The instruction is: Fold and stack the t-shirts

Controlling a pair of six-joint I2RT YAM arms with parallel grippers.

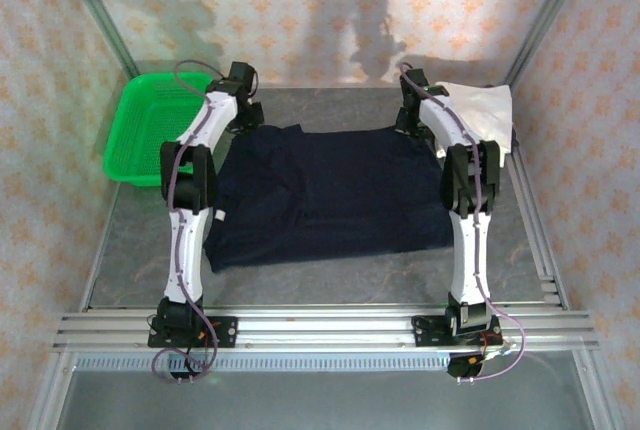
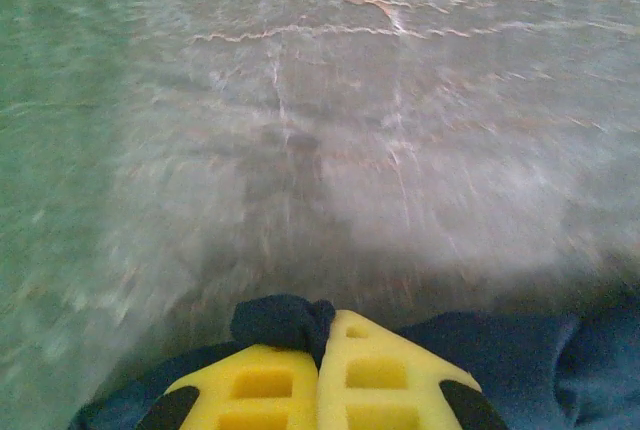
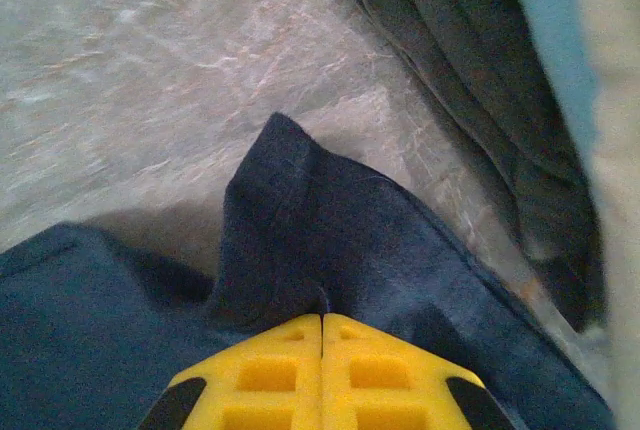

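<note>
Left jaws are squeezed shut, the yellow pads (image 2: pixel 262 385) pressed flat together with a little wad of the navy t-shirt (image 2: pixel 285 318) pinched between their tips. Same on the other side: the right jaws are closed too, pads (image 3: pixel 268 382) meeting down the middle, and a ridge of the navy cloth (image 3: pixel 290 240) stands up from where they grip it. From above, the two grips sit on the far edge of that shirt, left one at the far left corner, right one at the far right corner. The rest of the shirt (image 1: pixel 330 195) lies spread out fairly flat across the middle of the grey marbled bench (image 1: pixel 330 275), between the left arm (image 1: pixel 185 210) and the right arm (image 1: pixel 470 200) (the near left part is a bit rumpled). The white t-shirt (image 1: pixel 482 110) sits at the far right corner of the bench, just beyond the right grip and close to the navy one; whether they touch I can't tell. A green basket (image 1: pixel 150 130) sits at the far left, just beside the left arm.
</note>
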